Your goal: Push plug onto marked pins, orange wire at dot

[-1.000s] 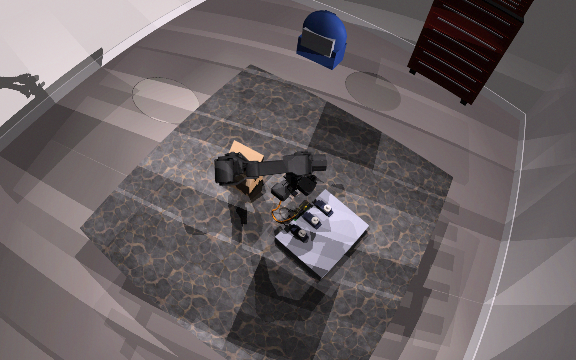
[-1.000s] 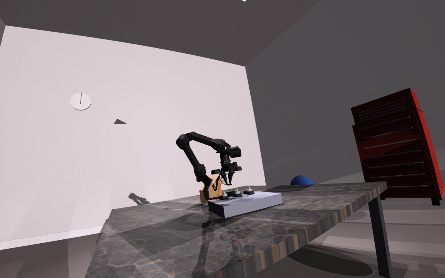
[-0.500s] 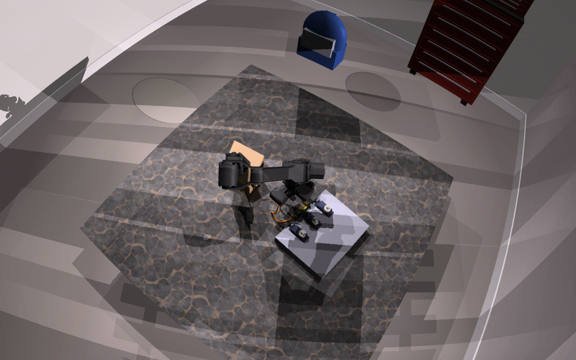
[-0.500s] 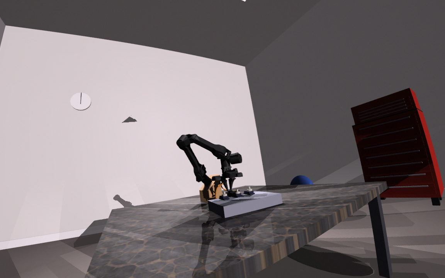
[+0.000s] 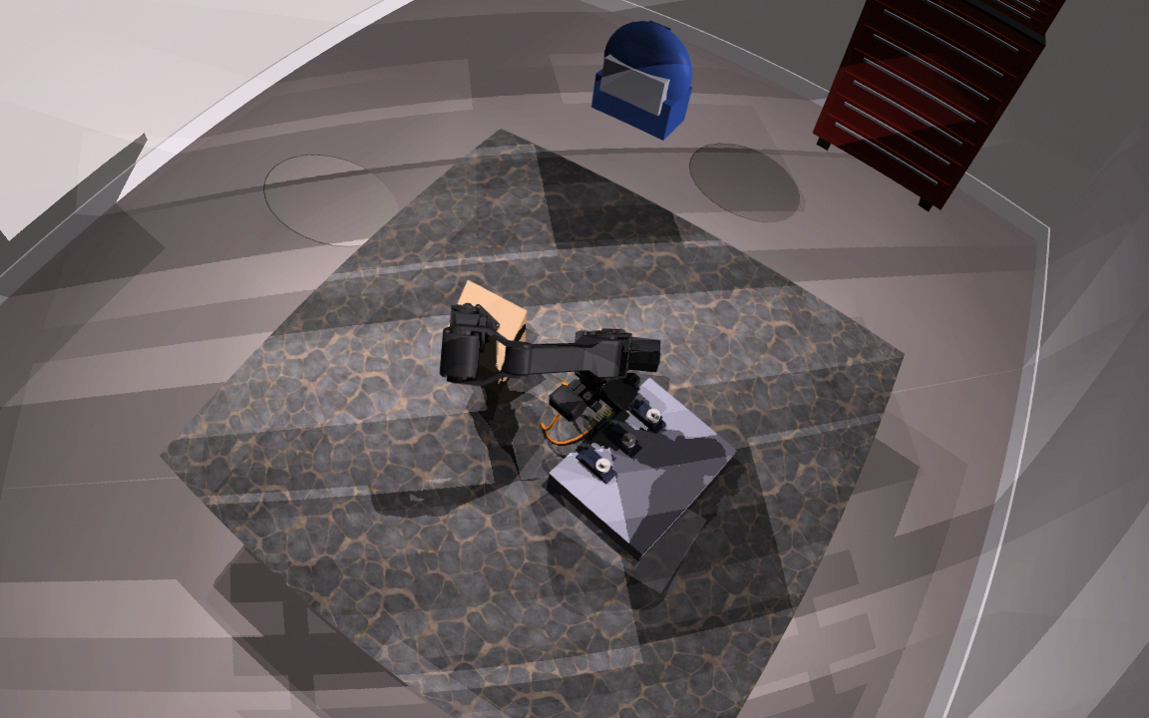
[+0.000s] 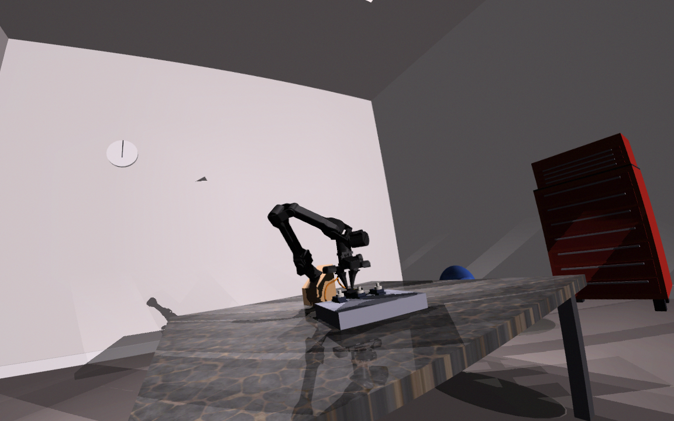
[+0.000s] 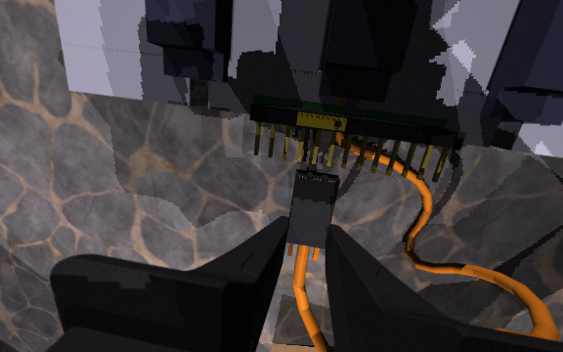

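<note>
My gripper [image 7: 307, 229] [image 6: 351, 287] is shut on the black plug [image 7: 313, 207], seen in the wrist view. The plug's three-hole end faces the pin row [image 7: 374, 156], a small gap short of the tips in this view; their relative heights I cannot tell. The yellow band [image 7: 316, 120] has its dot [image 7: 338, 124] at the right end. The plug is roughly below the banded pins, slightly turned against the row. At its rear, a brownish wire is left and a brighter orange one right, on the dot's side. The grey holder [image 5: 641, 513] [image 6: 381, 314] carries servos. The arm hides the plug in the top view.
An orange lead [image 7: 425, 196] [image 5: 566, 441] loops right of the plug, passing beneath the pins. Three servos [image 5: 652, 415] [image 5: 626, 438] [image 5: 600, 465] stand beyond the row. A tan block [image 5: 494, 305] is by the arm base on the stone-patterned table [image 5: 293, 464] [image 6: 213, 355].
</note>
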`<state>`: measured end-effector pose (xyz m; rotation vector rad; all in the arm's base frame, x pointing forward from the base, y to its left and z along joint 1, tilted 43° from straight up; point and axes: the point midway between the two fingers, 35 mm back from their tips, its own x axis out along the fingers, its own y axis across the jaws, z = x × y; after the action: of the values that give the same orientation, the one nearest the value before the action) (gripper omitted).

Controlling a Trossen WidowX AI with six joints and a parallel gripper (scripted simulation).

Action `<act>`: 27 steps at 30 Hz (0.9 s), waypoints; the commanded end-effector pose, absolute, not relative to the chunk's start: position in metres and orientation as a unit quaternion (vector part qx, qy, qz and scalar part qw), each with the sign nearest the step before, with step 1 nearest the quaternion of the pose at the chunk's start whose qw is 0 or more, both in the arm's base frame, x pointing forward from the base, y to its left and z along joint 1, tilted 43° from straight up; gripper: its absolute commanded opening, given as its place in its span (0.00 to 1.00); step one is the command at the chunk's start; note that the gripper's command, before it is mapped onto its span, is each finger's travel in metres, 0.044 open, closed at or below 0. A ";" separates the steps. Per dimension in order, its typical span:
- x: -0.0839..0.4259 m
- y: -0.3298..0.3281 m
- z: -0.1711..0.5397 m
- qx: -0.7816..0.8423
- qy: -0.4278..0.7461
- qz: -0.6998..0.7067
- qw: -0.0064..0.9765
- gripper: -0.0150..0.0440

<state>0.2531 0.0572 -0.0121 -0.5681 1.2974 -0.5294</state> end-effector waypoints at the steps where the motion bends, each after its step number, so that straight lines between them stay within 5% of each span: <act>1: 0.258 0.059 -0.012 -0.260 0.588 -0.240 0.728 0.25; 27: 0.269 0.060 -0.009 -0.259 0.588 -0.240 0.728 0.25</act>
<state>0.2646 0.0591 -0.0113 -0.5696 1.2987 -0.5300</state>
